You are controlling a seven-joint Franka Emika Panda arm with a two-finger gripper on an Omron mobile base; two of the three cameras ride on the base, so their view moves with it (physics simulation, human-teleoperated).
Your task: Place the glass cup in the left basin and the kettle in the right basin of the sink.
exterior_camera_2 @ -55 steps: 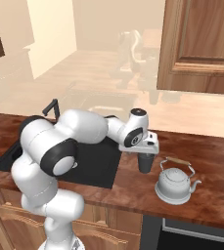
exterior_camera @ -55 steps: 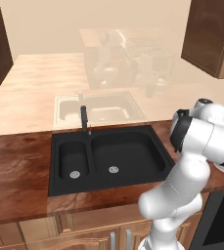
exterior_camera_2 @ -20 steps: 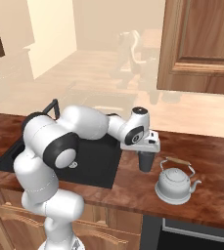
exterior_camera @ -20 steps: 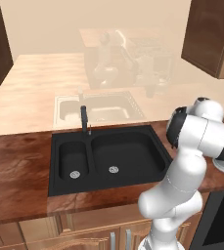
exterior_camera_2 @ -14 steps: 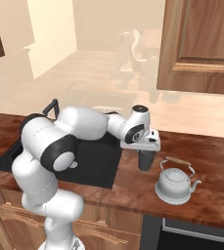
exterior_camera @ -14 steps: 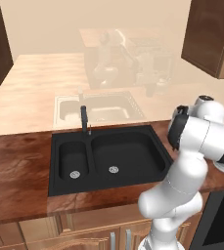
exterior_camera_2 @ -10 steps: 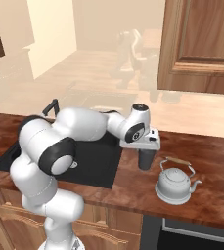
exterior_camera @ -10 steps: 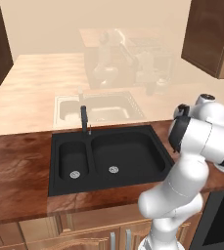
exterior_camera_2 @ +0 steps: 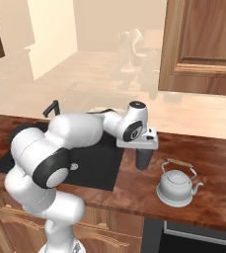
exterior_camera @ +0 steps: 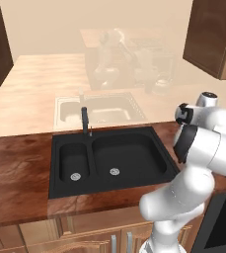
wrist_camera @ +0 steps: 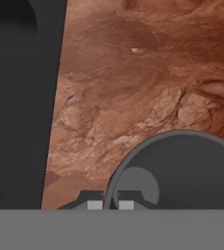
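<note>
Gripper [exterior_camera_2: 144,149] sits right on top of the glass cup [exterior_camera_2: 144,159], fingers pinched on its rim, one inside the wall and one outside as the hand view shows it. Glass cup is held upright slightly above the dark wood counter [exterior_camera_2: 203,158], just beside the right edge of the sink [exterior_camera: 112,159] and near the kettle [exterior_camera_2: 176,187], which rests further right. Left basin [exterior_camera: 75,163] and right basin [exterior_camera: 129,157] lie well apart from the kettle.
</note>
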